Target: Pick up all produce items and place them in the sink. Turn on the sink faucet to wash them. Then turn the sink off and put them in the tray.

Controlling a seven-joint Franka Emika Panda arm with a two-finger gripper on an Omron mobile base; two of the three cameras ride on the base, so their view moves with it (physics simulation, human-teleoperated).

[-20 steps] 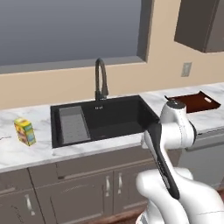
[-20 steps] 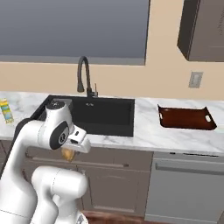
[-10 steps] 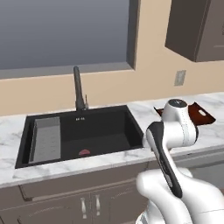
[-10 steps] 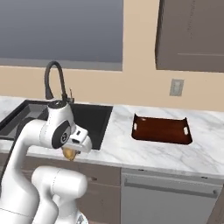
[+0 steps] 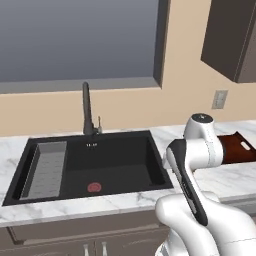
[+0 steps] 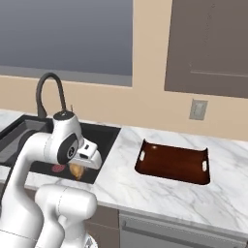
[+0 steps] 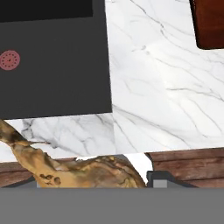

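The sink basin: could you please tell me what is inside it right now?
Inside the sink are a grey ribbed insert at one side and a round red drain; no produce lies there. The arm covers its near right corner.

Arm folded low, pincer [image 6: 77,170] clamped around golden-brown bulb [image 7: 83,171].

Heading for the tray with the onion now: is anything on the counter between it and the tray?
Nothing visible. The onion is in the gripper over the sink's front right corner; bare marble counter runs from there to the empty tray.
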